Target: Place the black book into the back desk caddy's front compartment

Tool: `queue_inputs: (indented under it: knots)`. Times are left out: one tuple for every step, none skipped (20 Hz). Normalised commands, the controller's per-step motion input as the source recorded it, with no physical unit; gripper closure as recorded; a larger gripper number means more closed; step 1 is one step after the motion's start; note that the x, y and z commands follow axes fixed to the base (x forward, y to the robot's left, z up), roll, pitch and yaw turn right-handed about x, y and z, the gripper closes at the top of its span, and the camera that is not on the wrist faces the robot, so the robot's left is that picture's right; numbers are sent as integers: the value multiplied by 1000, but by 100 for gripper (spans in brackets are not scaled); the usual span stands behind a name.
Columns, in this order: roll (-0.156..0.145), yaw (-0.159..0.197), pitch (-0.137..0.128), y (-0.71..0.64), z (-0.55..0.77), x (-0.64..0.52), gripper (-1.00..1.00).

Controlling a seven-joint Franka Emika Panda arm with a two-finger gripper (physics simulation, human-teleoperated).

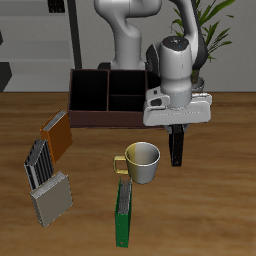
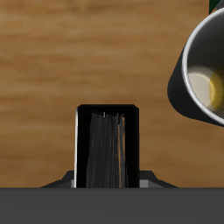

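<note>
My gripper (image 1: 177, 140) is shut on the black book (image 1: 177, 147), which hangs upright below the fingers, above the table beside the mug (image 1: 143, 162). In the wrist view the black book (image 2: 108, 147) shows edge-on between the fingers, with the mug's rim (image 2: 203, 74) close by. The back desk caddy (image 1: 108, 95), a low reddish-brown box with black-lined cells, stands farther back near the robot's base; my gripper is in front of its end.
An orange book (image 1: 56, 133) lies in front of the caddy. A light-grey book with dark-striped page edges stands on edge. A green book (image 1: 124, 210) lies near the table's front edge. A plant (image 1: 212, 30) stands behind.
</note>
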Motion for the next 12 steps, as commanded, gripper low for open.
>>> queue_inputs:
  knots:
    - [62, 58, -42, -186, 580, -16, 100]
    - [0, 0, 0, 0, 0, 0, 100]
    - [-82, 195, -205, -668, 1499, 11, 100]
    - [36, 115, -91, -276, 844, -62, 100]
    - [-33, 41, -86, -429, 873, -63, 100]
    - [-41, 140, -170, -368, 941, -146, 100]
    - [21, 128, -135, -409, 885, -147, 100]
    - [-55, 99, -123, -457, 898, -146, 100]
    - [31, 37, -31, -415, 771, -124, 100]
    - [-31, 127, -76, -468, 765, -175, 100]
    - [-25, 100, -75, -327, 578, -179, 100]
    - [-12, 129, -131, -454, 732, -214, 100]
